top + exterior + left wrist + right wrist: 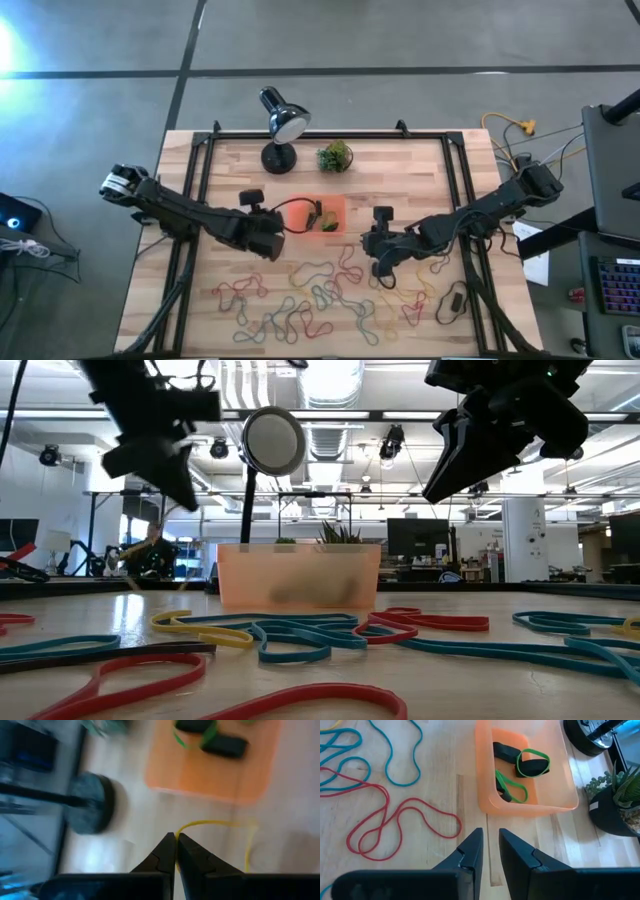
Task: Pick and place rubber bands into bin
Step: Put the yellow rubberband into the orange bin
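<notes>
Rubber bands: many thin flexible loops (320, 300) in red, teal, yellow and dark colours lie strewn across the near half of the pale wooden desk (420, 165), some overlapping.
Handling: judged light, limp and stretchy; a band will droop and change shape when lifted, so pinching one strand at a free bend clear of its neighbours looks best.
Held band: a thin yellow rubber band (220, 827) trails from the left gripper's tip toward the bin, its long axis running from the tip outward, then bending down to the desk.
Bin: a small shallow orange-red plastic tray (487, 780) sits mid-desk, already holding green loops (530, 762) and black blocks.
Left gripper: (175, 852) jaws clenched on the yellow band, just beside the bin.
Right gripper: (490, 852) jaws slightly parted around nothing, hovering above the desk near the bin's other side, beside a long red loop (395, 825).
Behind the bin: a black desk lamp (282, 125) and a small green potted plant (335, 156).
</notes>
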{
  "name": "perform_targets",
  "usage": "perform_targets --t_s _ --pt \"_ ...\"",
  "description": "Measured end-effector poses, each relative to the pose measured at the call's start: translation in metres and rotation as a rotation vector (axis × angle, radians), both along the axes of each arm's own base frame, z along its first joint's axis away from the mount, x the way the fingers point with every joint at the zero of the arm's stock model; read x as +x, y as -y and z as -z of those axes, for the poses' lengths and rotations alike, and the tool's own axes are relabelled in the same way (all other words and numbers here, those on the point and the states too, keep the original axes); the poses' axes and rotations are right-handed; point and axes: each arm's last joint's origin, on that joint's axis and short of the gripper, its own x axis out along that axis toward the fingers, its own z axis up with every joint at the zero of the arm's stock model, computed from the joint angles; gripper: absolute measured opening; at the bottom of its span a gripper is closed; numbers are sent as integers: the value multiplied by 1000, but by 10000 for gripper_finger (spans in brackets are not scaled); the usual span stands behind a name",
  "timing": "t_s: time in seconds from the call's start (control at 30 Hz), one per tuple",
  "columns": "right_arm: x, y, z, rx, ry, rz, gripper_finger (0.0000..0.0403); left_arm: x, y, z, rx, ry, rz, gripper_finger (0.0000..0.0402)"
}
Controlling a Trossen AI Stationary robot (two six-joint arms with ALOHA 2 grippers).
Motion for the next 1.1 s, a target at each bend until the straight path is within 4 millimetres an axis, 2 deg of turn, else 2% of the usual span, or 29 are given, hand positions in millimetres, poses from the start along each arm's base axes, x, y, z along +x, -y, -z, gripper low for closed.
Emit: perform_targets --t_s 0.33,0.67,0.83,1.1 --pt "0 0 0 0 0 0 54 14 1 -34 173 85 48 0" --pt "0 0 1 0 -1 2 54 37 6 -50 270 208 184 0" --pt "-2 1 4 3 -6 9 54 42 0 -48 300 221 200 0" --pt "-6 2 11 10 -19 28 54 41 -11 -34 297 198 171 0"
